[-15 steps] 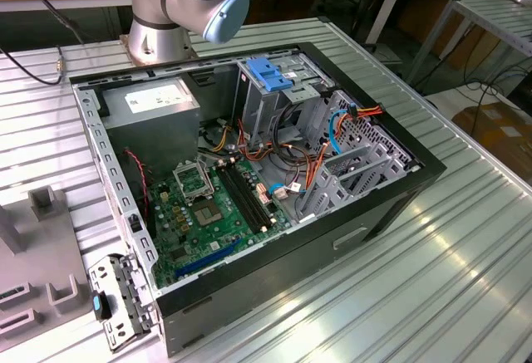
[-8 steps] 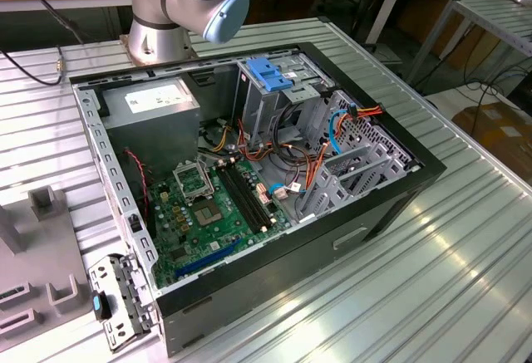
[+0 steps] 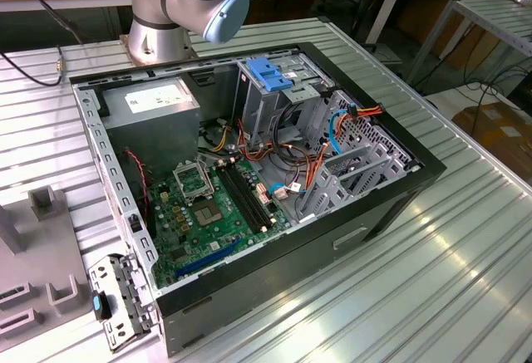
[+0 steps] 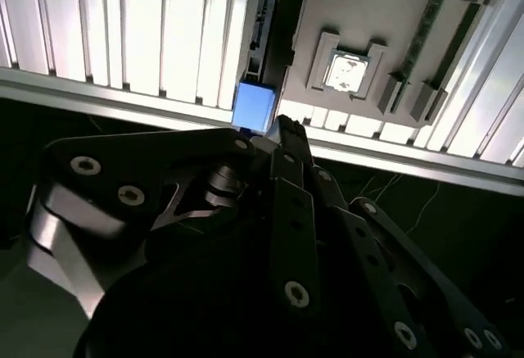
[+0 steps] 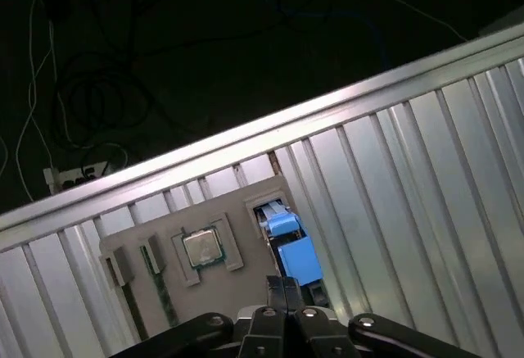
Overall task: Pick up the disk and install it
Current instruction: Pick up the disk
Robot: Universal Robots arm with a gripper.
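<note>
In the exterior view the disk (image 3: 121,301) is out of sight. It is just beside the grey fixture (image 3: 50,288).

In the second wrist view the gripper (image 4: 284,129) has its jaws pressed together, with nothing between them. The blue rail (image 4: 254,106) of the disk shows just past the tips, at the grey fixture's side.

In the first wrist view the disk (image 5: 291,247) is under the jaws and apart from them. Its long axis runs along the grey fixture's side. I judge that the closing line of the jaws crosses its thin width.
</note>
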